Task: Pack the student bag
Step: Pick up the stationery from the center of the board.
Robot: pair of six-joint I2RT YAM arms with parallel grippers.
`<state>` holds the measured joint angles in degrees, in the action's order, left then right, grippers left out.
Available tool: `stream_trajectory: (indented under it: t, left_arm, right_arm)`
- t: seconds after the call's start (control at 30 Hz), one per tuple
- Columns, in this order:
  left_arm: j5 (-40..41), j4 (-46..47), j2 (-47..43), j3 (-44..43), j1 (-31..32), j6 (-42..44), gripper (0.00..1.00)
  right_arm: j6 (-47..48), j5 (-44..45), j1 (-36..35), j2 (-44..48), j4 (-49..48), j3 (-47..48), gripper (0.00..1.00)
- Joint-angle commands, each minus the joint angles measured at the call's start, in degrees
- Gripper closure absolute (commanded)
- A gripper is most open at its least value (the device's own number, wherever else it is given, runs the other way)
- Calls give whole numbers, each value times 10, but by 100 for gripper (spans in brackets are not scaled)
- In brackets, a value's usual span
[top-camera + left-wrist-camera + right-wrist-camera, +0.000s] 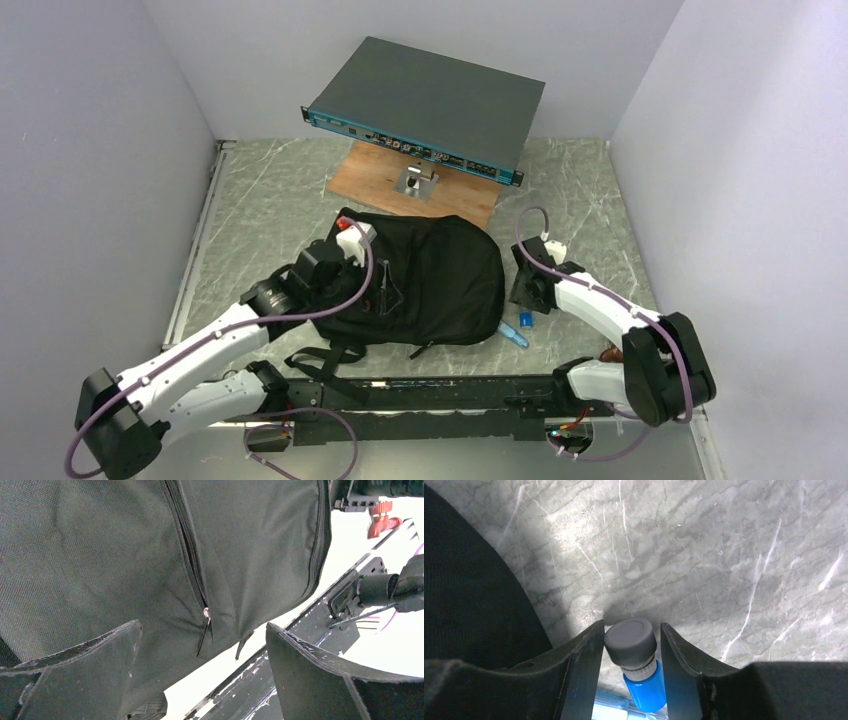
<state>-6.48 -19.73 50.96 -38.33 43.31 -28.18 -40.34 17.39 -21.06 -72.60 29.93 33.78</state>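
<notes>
Bearing surface: table [270, 190], grey and marbled, with pale walls on three sides.
Device: flat, dark grey with a teal front [440, 95], raised and tilted over a wooden board [370, 175] at the far side.
Bag: black soft fabric [450, 280], lying flat mid-table just in front of the board, between the two arms.
Bag surface: fine woven cloth, slightly creased; a long zip [187, 545] runs down it and a seam curves along one edge.
Straps: black loops [320, 360] trail off the bag's near side toward the arm bases.
Left gripper: over the bag's left part [202, 627], fingers spread wide with nothing between them; fabric is close beneath.
Right gripper: low at the table [631, 626], just off the bag's right edge.
Right fingers: they flank the bottle closely, one on each side [584, 655]; whether they press on it I cannot tell.
Bottle: small, blue [641, 690], lying on the table beside the bag's near right corner.
Cap: round, grey [630, 640], pointing toward the wrist camera.
Zip pull: small metal ring with a dark tab [206, 612], hanging at the zip's end.
</notes>
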Motion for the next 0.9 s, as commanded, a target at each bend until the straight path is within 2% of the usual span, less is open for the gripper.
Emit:
stream_trajectory:
  t: [0.0,0.03,0.1,0.2,0.33,0.43,0.6,0.73,0.8,0.87]
  left_arm:
    - [29,-5,51,-65,-7,-40,0]
    - [39,-11,66,-78,-10,-46,0]
    - [55,-17,95,-100,-20,-59,0]
    - [54,-9,140,-124,-44,-59,2]
    - [63,-28,216,-184,-60,-40,7]
    - [89,-48,279,-230,-60,-14,13]
    - [138,-96,376,-304,-60,-1,29]
    - [163,-81,398,-302,-59,2,42]
    - [161,-63,396,-288,-59,4,53]
    - [149,-52,393,-279,-58,4,59]
  right_arm:
    - [-5,21,3,55,-31,-16,53]
    - [-6,23,3,68,-35,-21,57]
    - [-5,20,4,94,-53,-35,70]
    - [1,22,4,124,-65,-46,81]
    - [14,16,4,168,-71,-52,100]
    - [31,-15,5,208,-67,-50,100]
    - [82,-68,5,308,-85,-57,100]
    - [107,-80,5,358,-92,-59,100]
    - [109,-97,5,364,-97,-59,100]
    - [106,-108,5,360,-97,-59,100]
